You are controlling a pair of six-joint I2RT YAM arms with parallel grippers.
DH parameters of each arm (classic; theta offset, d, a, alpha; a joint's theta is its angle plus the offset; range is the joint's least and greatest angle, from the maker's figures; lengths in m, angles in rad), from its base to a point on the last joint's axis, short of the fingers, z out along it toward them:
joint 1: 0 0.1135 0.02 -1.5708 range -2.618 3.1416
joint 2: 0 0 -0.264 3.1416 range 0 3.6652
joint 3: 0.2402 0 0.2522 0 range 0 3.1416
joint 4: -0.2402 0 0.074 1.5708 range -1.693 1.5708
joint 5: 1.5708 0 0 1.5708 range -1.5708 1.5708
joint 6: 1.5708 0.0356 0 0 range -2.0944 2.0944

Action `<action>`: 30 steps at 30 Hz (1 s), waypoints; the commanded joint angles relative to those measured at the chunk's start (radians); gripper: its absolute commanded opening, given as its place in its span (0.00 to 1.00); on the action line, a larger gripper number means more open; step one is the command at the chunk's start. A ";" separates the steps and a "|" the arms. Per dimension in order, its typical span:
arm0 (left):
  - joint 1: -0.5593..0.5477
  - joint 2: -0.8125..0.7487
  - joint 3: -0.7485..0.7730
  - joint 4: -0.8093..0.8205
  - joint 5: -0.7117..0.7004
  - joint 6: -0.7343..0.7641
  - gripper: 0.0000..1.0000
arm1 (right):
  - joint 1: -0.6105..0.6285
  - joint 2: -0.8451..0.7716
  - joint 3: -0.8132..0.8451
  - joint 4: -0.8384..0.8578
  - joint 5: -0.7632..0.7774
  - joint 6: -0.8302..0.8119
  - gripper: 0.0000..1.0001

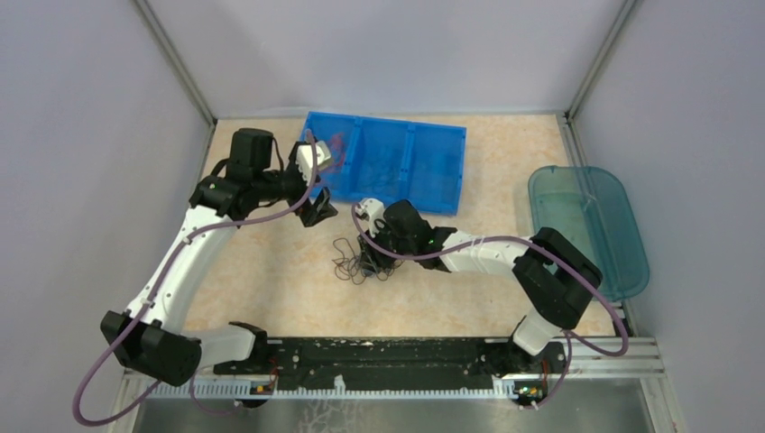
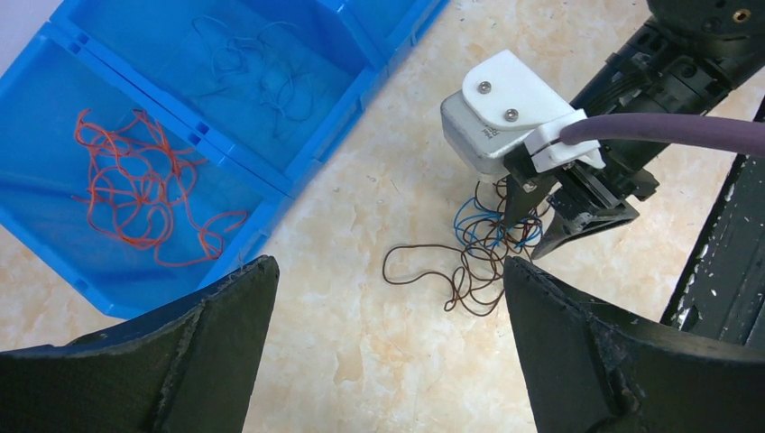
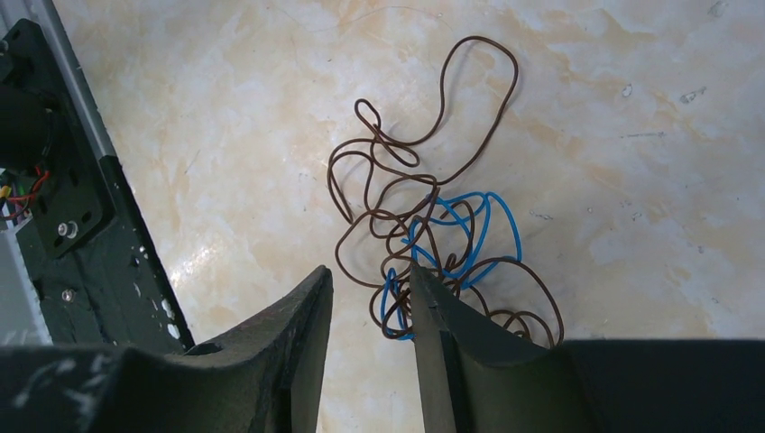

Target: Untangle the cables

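Note:
A tangle of thin brown and blue cables lies on the marbled tabletop. My right gripper stands over its middle. Its jaws are open by a narrow gap, and a few brown and blue loops lie between them beside the right finger. My left gripper hovers wide open to the left of the tangle, with nothing between its fingers. Red cables lie in the left compartment of a blue bin, and thin dark blue cables in the one beside it.
The blue bin's wall runs close to my left gripper on the far left. A teal translucent tray sits at the table's right edge. The black rail with the arm bases runs along the near edge.

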 commanded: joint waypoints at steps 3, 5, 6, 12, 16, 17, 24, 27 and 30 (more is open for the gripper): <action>0.004 -0.032 -0.013 -0.026 0.040 0.049 1.00 | -0.010 -0.012 0.059 0.001 -0.031 -0.039 0.31; 0.004 -0.033 -0.011 -0.026 0.042 0.050 1.00 | -0.011 -0.010 0.059 -0.007 -0.033 -0.044 0.28; 0.004 -0.033 -0.009 -0.026 0.044 0.051 1.00 | -0.012 -0.009 0.057 -0.011 -0.033 -0.047 0.27; 0.004 -0.038 -0.003 -0.028 0.053 0.051 1.00 | -0.021 0.002 0.039 -0.030 -0.034 -0.055 0.22; 0.004 -0.043 -0.003 -0.032 0.061 0.050 1.00 | -0.021 -0.006 0.023 -0.023 -0.008 -0.058 0.15; 0.004 -0.044 -0.004 -0.032 0.064 0.049 1.00 | -0.020 -0.011 0.024 -0.020 0.001 -0.058 0.09; 0.004 -0.057 -0.026 -0.045 0.090 0.068 1.00 | -0.029 -0.134 -0.008 0.054 0.018 -0.036 0.00; 0.003 -0.075 -0.074 -0.045 0.114 0.106 1.00 | -0.040 -0.210 -0.045 0.103 -0.011 -0.012 0.00; 0.001 -0.098 -0.151 -0.045 0.130 0.131 0.98 | -0.040 -0.276 -0.080 0.136 -0.038 0.000 0.00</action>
